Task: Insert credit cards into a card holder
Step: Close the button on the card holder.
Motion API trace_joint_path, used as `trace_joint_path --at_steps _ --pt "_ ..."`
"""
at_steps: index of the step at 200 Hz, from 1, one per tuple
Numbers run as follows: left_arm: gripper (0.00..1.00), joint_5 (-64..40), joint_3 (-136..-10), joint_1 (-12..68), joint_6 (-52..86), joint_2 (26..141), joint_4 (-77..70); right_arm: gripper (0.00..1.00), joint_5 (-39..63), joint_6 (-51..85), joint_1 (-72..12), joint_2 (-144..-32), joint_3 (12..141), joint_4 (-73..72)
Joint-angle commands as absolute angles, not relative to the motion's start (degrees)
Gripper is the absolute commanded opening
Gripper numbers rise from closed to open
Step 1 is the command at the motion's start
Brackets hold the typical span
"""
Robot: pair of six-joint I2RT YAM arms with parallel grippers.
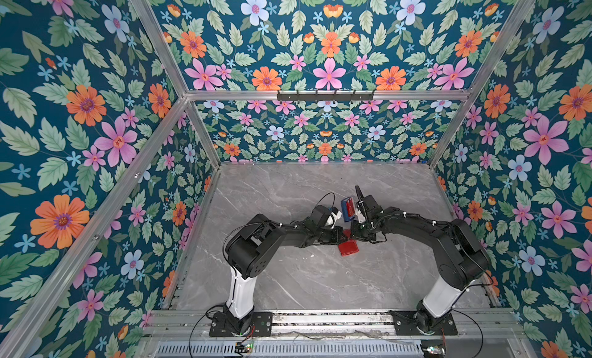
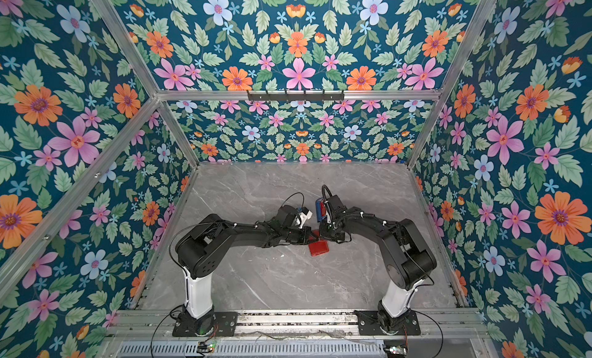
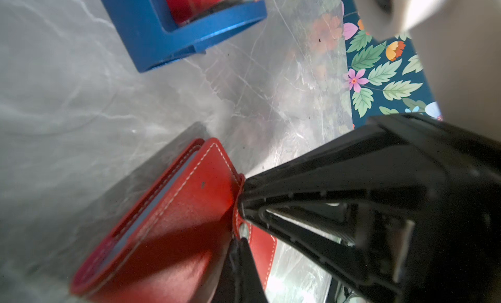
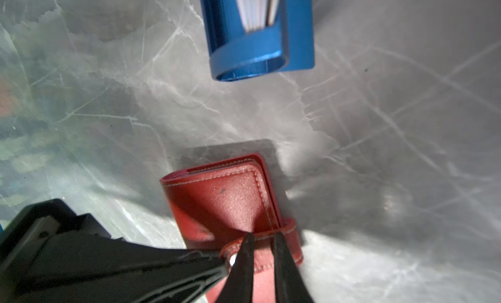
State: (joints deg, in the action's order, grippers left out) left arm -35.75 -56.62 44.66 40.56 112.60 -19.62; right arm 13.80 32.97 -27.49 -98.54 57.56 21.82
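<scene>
Plainly, the job is sitting at its opening stage: the wallet is lying folded shut on the desk between the two arms, as both top views are showing, and nothing is being carried toward it. The cards are standing in the blue rack, which is resting on the desk near the wallet but apart from it. Pale ones are showing in the right wrist view and a red card in the left wrist view. Both arms are working at the snap tab, which is arching up off the cover as a loose loop rather than lying flat. The left tool is closed, and its tips are, by my reading, pinching the free end of the tab beside the metal stud. The right tool is holding its fingers a little apart with their tips down at the tab, and I cannot tell whether it is gripping the strap or only pressing on it. A pale bluish strip is peeking out between the covers, and whether that is a card already in or just a sleeve is not clear. What is remaining, as I am judging it, is nearly everything: getting the tab clear, folding the covers open, lifting each card out of the rack and sliding it into a sleeve.
</scene>
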Motion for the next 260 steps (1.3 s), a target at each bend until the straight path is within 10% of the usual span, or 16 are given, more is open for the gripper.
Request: trace_joint_path --at_steps 1,260 --pt "0.07 -36.5 -56.6 44.8 40.4 112.8 -19.9 0.17 13.6 33.2 -27.6 -98.0 57.5 22.8" --pt "0.00 -35.7 -56.3 44.9 40.6 112.9 -19.4 0.09 18.9 32.2 -27.7 -97.0 57.0 21.2"
